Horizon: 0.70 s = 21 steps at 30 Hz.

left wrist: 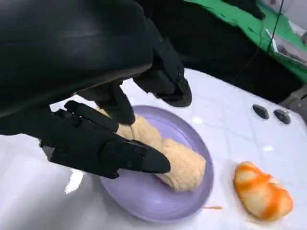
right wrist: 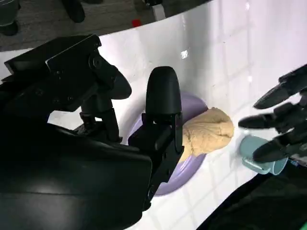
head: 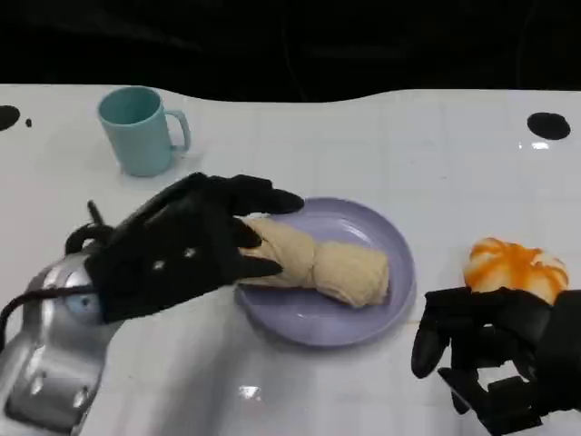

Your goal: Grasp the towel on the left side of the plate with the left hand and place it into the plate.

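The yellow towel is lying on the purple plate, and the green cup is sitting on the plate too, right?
Not quite. The towel does lie on the purple plate, but the green cup is not on it. The head view shows the cup standing on the white table, apart from the plate, beyond the left hand.

A teal mug (head: 138,128) is seen upright on the white table (head: 363,145), toward the far left, its handle turned to the right; an orange-and-white striped bun-like object (head: 514,267) is seen lying on the table toward the near right; a black round mark (head: 548,125) is set into the tabletop at the far right, and another (head: 7,116) at the far left edge; in the left wrist view, green cloth (left wrist: 249,24) is seen beyond the table; two small dark oval objects (left wrist: 271,113) are seen side by side near the table's edge there.
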Tool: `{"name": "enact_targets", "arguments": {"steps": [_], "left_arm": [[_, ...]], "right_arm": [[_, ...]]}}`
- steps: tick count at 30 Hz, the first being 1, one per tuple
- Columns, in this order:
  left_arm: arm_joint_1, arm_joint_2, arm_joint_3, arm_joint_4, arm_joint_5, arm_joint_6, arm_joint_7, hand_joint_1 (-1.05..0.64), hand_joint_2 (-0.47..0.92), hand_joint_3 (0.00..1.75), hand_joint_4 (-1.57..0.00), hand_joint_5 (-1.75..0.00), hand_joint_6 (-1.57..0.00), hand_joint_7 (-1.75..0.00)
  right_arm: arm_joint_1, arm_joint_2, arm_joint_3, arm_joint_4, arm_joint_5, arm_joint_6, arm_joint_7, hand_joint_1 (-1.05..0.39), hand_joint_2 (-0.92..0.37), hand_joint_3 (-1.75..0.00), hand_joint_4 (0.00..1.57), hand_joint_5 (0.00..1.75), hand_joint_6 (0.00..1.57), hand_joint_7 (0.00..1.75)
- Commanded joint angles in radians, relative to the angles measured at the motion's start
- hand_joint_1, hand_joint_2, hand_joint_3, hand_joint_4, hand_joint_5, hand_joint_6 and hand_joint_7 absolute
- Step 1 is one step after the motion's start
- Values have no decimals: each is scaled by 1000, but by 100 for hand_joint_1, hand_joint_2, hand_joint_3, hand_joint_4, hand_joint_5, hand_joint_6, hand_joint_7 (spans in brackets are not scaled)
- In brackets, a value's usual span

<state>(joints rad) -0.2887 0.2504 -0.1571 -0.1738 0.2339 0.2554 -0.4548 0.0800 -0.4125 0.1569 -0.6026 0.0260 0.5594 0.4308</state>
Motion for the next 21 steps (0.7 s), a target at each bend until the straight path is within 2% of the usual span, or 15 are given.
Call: {"name": "enact_targets", "arguments": {"steps": [1,4,5,6,7,8,10,11,14,21], "left_arm": [[100,-58,105,-149,-150,168,23,-29,92,26,-74,-96,-94,-18],[155,-94,161,-261,-243,332,42,-28,92,27,-77,-102,-99,-22],[170,-118,190,-302,-288,411,57,-24,87,37,-78,-110,-100,-27],[179,-138,215,-335,-326,478,71,-19,73,67,-78,-121,-98,-44],[187,-164,250,-369,-376,552,84,-17,64,84,-79,-126,-95,-57],[190,-177,272,-390,-411,603,95,-14,57,102,-79,-136,-91,-78],[202,-198,317,-435,-481,690,110,-13,53,112,-78,-142,-86,-93],[213,-205,341,-458,-518,729,113,-12,55,120,-77,-155,-83,-113],[234,-203,385,-495,-595,802,122,-13,58,123,-75,-170,-76,-140],[243,-197,438,-465,-681,905,169,-14,64,115,-74,-175,-67,-163]], "right_arm": [[0,-10,-7,-5,4,3,1,4,-58,-107,69,170,68,143],[0,-10,-5,0,3,-8,2,4,-58,-107,69,170,69,144],[0,-11,-4,1,2,-7,2,4,-58,-108,69,170,69,144],[-1,-12,-4,1,1,-7,2,4,-58,-108,69,169,69,144],[0,-11,-5,3,2,-9,2,4,-58,-108,69,169,69,143],[0,-11,-6,4,3,-11,2,5,-58,-108,69,169,69,143],[0,-10,-8,6,5,-12,3,5,-58,-108,70,168,69,143],[0,-10,-9,7,6,-11,3,5,-58,-108,70,168,69,143],[1,-13,-9,10,4,-16,5,4,-58,-108,70,168,69,142],[25,-19,-15,6,3,-36,6,5,-58,-108,70,168,69,141]]}}
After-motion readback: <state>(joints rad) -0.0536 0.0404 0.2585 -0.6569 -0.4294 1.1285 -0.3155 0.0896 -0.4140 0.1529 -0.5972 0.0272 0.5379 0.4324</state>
